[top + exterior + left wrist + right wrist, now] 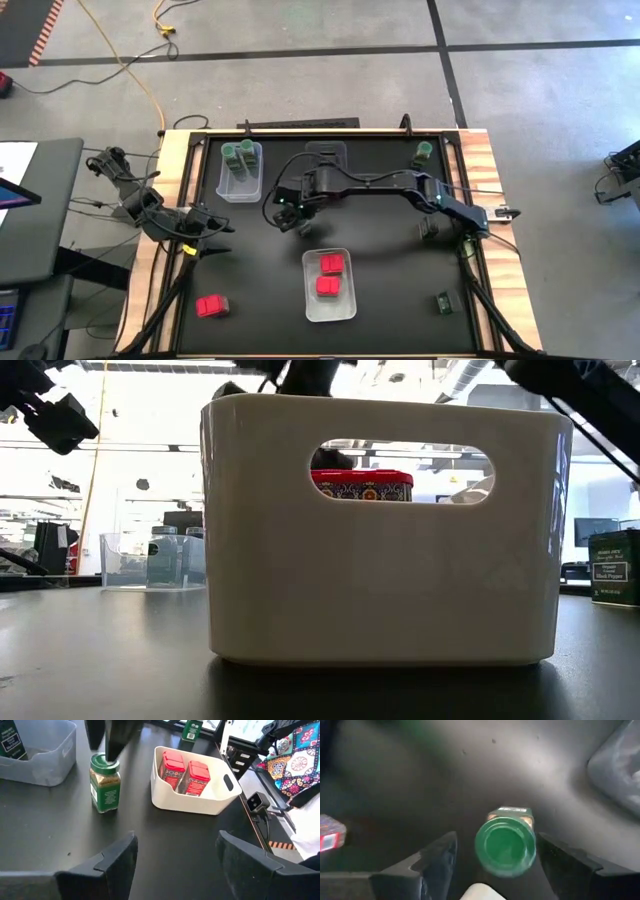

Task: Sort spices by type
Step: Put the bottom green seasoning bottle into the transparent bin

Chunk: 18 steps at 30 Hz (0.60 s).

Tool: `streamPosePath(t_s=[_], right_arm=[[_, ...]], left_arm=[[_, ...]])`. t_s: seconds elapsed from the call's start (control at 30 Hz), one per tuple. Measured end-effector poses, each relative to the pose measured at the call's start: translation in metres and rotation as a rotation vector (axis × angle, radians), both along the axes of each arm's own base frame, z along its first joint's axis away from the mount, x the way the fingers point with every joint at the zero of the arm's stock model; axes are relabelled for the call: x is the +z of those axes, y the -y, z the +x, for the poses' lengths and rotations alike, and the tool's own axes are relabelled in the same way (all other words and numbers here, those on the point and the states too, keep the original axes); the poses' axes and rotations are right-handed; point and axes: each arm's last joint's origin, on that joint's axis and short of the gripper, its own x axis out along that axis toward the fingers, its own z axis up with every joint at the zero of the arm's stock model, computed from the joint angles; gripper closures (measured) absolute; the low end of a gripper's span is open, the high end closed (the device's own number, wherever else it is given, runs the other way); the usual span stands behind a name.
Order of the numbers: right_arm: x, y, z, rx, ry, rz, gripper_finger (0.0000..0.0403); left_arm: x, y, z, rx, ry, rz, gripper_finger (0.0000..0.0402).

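Observation:
A green-lidded spice jar point(105, 782) stands upright on the black table between the clear bin and the white bin. My right gripper point(496, 840) hangs open just above it, pointing steeply down, one finger on each side of the green lid point(505, 845) with a gap on both sides. In the high view this gripper point(290, 218) covers the jar. My left gripper point(212, 236) waits open at the table's left edge with nothing between its fingers. Two red packets point(185, 770) stand in the white bin point(330, 310). One red packet point(212, 306) lies on the table at the near left.
The clear bin point(225, 185) at the far left holds green-lidded jars point(240, 152). Another green jar point(424, 152) stands at the far right. Dark boxes point(428, 230) point(443, 302) stand along the right side. The white bin's wall point(380, 580) fills the low view.

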Motion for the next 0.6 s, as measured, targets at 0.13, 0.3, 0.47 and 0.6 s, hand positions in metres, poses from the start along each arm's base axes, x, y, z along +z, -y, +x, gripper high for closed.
streamPosePath(t_s=[0.13, 0.3, 0.47, 0.6], right_arm=[[0.03, -0.008, -0.012, 0.024, 0.055, -0.129, 0.0103], [0.074, -0.02, -0.044, 0.069, 0.055, -0.286, 0.0103], [0.086, -0.029, -0.08, 0.054, -0.139, -0.391, 0.0103], [0.089, -0.036, -0.09, 0.061, -0.188, -0.422, 0.0103]], left_arm=[[0.0, 0.0, 0.0, 0.008, -0.002, -0.019, 0.0144], [0.0, 0.0, 0.001, 0.054, -0.003, -0.064, 0.0144], [0.0, 0.006, 0.01, 0.114, 0.0, -0.066, 0.0144], [-0.003, 0.013, 0.025, 0.171, -0.009, -0.042, 0.0147]])
